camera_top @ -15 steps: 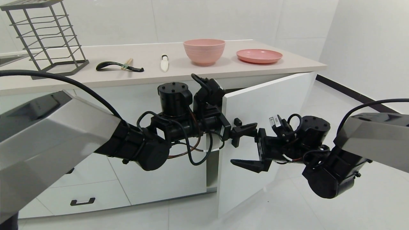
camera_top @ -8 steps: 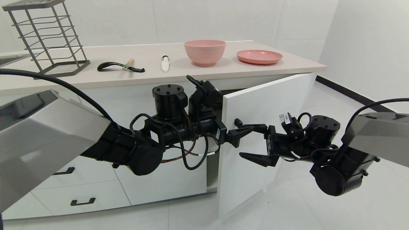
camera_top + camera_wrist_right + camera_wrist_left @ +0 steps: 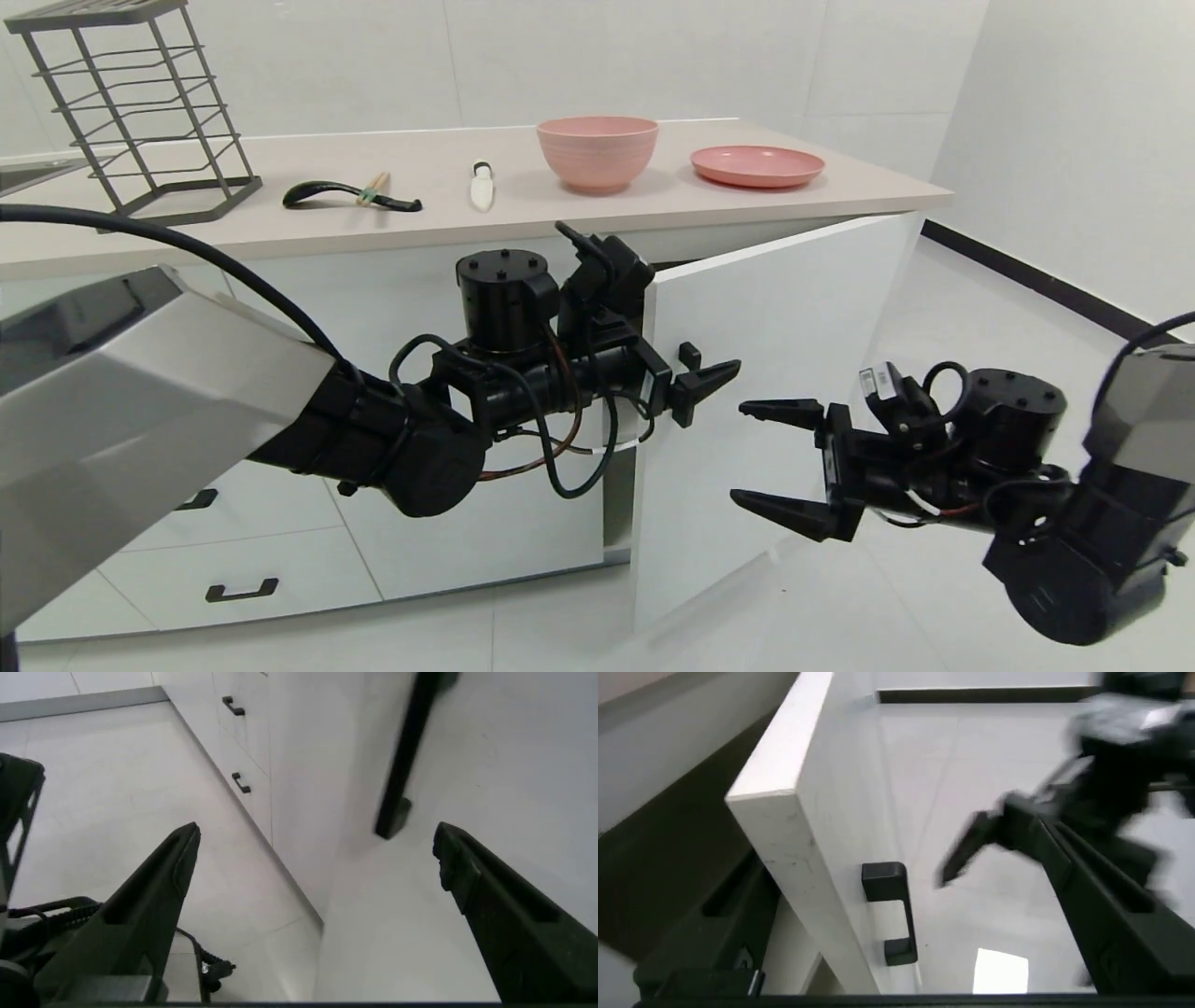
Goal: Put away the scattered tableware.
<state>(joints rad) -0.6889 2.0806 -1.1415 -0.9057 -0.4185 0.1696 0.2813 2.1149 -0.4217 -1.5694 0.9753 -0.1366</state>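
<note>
Two spread grippers: our left gripper (image 3: 695, 385) straddles the cabinet door (image 3: 794, 308) edge by its handle (image 3: 904, 919). The right gripper (image 3: 738, 452) faces the door. Let's swing it wider, gently.

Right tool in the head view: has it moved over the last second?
Yes. The right tool, open, has backed off from the door handle toward the robot's right and slightly lower, while the pink bowl stays put.

left hand (image 3: 695, 381): spread, level | right hand (image 3: 744, 453): spread wide, level
</note>
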